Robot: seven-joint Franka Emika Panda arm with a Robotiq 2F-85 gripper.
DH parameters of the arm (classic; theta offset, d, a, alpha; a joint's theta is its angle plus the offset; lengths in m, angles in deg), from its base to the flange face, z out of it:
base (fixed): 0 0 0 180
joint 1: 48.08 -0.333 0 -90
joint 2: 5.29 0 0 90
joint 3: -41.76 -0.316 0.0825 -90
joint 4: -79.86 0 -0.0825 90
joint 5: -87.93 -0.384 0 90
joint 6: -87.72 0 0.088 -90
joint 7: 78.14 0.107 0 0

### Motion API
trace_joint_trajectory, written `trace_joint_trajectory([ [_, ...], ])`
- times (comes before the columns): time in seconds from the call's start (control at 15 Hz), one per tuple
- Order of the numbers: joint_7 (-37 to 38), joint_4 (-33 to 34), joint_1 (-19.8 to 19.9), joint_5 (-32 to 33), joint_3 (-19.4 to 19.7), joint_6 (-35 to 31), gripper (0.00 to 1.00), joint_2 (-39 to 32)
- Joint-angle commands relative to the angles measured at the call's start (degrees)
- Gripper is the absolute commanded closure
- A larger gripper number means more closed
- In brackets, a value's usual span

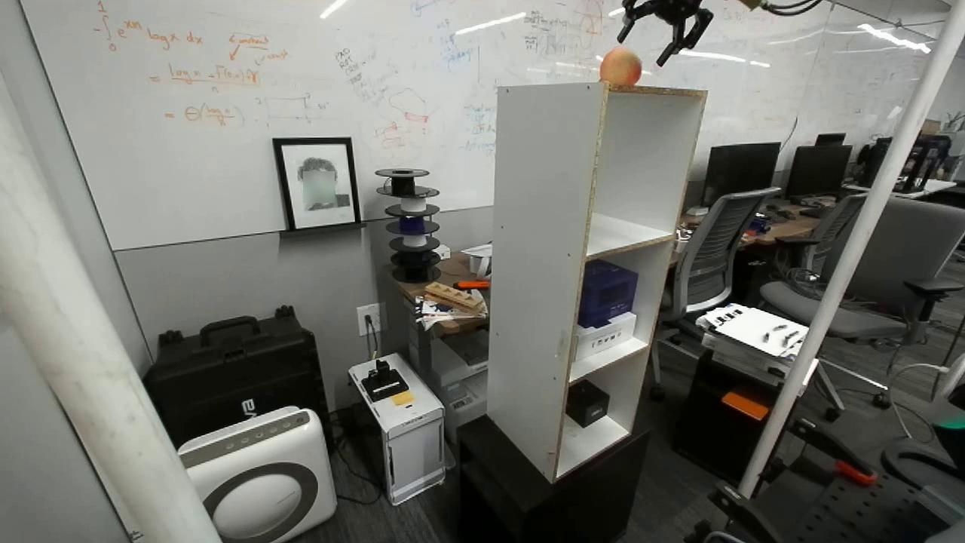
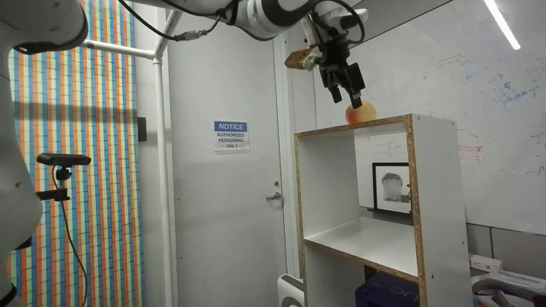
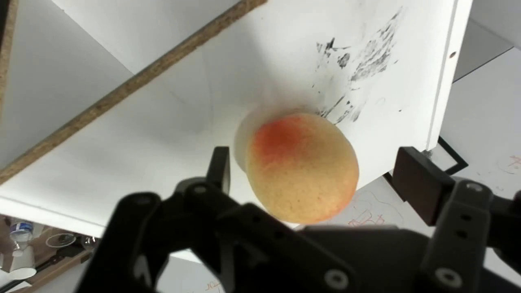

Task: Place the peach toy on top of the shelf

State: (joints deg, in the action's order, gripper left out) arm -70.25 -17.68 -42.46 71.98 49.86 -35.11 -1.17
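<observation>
The peach toy [image 1: 621,67], round and orange-pink, rests on the flat top of the tall white shelf [image 1: 539,226]. The toy also shows in an exterior view [image 2: 364,113], near the top of the shelf [image 2: 438,192]. My black gripper [image 1: 643,48] is open and above the shelf top. In an exterior view my gripper [image 2: 347,102] has one fingertip overlapping the toy's edge. In the wrist view the peach toy [image 3: 303,171] lies between the spread fingers of my gripper [image 3: 318,169], with gaps on both sides. The fingers hold nothing. The shelf top [image 3: 183,122] is below.
A dark blue box [image 1: 607,290] on a white box and a small black box [image 1: 586,403] sit in lower compartments. A white pole [image 1: 852,249] stands at the right, a spool stack [image 1: 413,226] at left. A whiteboard [image 1: 249,113] is behind the shelf.
</observation>
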Motion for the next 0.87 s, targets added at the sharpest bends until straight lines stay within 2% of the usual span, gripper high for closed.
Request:
trace_joint_trajectory([
  [0.0,-1.59,-2.49,0.91,0.95,0.30,8.00,0.00,7.51],
  [0.13,-3.04,-3.98,1.45,1.16,1.14,16.63,0.00,11.20],
  [0.4,-6.78,-8.88,3.56,6.42,3.35,33.64,0.00,15.73],
  [0.6,-8.32,-18.38,5.73,13.22,4.41,34.56,0.00,15.78],
  [0.67,-7.06,-12.89,4.75,10.22,4.19,35.09,0.00,14.90],
  [0.8,-7.85,-17.46,5.65,12.29,4.66,34.86,0.00,14.48],
])
